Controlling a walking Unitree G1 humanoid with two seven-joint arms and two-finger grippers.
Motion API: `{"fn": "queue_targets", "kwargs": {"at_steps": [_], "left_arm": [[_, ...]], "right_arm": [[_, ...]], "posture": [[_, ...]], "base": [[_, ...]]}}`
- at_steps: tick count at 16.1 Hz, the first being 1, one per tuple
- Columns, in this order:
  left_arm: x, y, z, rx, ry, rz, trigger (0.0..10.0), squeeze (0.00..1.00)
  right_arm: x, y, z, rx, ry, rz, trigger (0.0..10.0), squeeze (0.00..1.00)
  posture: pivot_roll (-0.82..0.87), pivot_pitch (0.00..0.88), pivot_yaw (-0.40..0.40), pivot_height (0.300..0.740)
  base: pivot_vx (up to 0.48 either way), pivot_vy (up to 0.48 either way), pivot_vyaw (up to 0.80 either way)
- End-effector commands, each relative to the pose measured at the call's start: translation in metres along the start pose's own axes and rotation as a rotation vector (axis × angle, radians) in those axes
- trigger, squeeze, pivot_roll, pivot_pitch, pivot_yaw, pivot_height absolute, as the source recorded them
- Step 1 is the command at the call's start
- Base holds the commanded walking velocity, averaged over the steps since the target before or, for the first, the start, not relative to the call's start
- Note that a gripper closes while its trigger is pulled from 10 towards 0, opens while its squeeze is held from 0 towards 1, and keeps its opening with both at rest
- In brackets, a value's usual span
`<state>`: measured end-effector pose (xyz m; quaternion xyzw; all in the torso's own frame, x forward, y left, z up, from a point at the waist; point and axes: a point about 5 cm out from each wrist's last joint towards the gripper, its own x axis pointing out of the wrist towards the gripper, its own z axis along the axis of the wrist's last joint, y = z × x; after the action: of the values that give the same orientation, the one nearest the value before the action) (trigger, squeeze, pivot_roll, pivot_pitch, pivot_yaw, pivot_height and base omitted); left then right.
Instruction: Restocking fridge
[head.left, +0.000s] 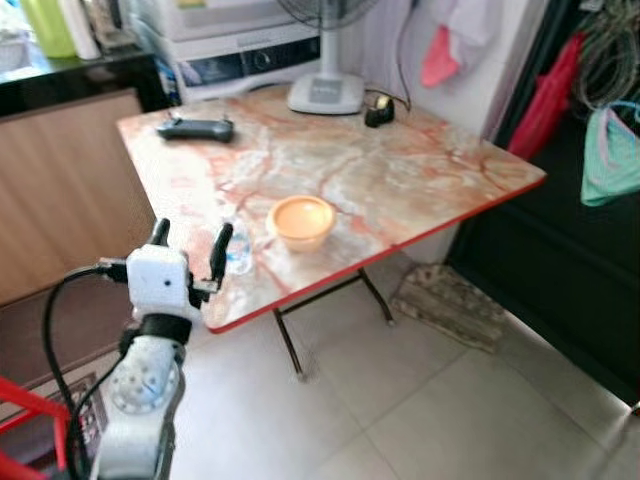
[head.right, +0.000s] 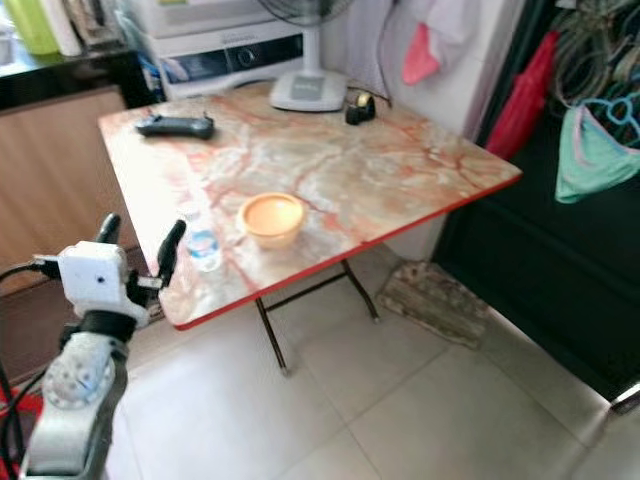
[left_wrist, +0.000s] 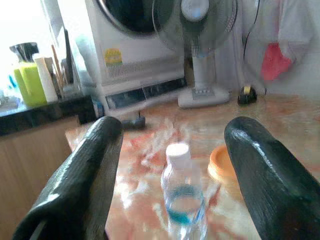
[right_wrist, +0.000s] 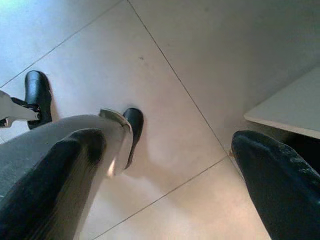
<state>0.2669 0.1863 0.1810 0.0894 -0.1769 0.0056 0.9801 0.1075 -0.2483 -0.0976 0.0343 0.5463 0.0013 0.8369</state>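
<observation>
At the desk's near-left corner, the left pincer (head.left: 190, 250) hovers with its fingers apart, lined up on a small water bottle (head.right: 203, 240) standing upright just inside the red edge, beside an orange bowl (head.left: 301, 220). A good pickup likely means advancing level, closing around the bottle's middle, not its cap. The right pincer (right_wrist: 165, 175) hangs apart over floor tiles.

bottle (head.right: 203, 243) left of bowl (head.right: 272, 219) | both on table (head.right: 400, 170) front edge
</observation>
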Motion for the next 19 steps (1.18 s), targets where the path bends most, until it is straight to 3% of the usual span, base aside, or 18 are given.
{"fn": "queue_targets", "kwargs": {"at_steps": [1, 7, 14, 19], "left_arm": [[-0.003, 0.008, -0.003, 0.004, 0.04, 0.018, 10.0, 0.0], [0.008, 0.01, 0.012, 0.013, 0.027, 0.025, 10.0, 0.0], [0.01, 0.007, 0.016, 0.003, 0.058, 0.016, 10.0, 0.0], [0.012, 0.005, 0.036, 0.021, -0.025, 0.018, 10.0, 0.0]], "right_arm": [[-0.001, -0.004, 0.003, -0.009, -0.02, -0.001, 10.0, 0.0], [-0.002, -0.004, 0.0, -0.007, -0.013, 0.004, 10.0, 0.0], [-0.002, -0.003, 0.001, -0.002, -0.034, 0.017, 10.0, 0.0], [-0.002, -0.003, 0.002, -0.009, -0.04, 0.019, 10.0, 0.0]], "posture": [[0.12, 0.044, -0.041, 0.74], [0.12, 0.065, -0.025, 0.74], [0.12, 0.07, -0.029, 0.74], [0.13, 0.061, -0.037, 0.74]], "base": [[0.382, 0.0, 0.0], [0.411, 0.0, 0.0], [0.422, 0.0, 0.12], [0.048, 0.0, 0.0]]}}
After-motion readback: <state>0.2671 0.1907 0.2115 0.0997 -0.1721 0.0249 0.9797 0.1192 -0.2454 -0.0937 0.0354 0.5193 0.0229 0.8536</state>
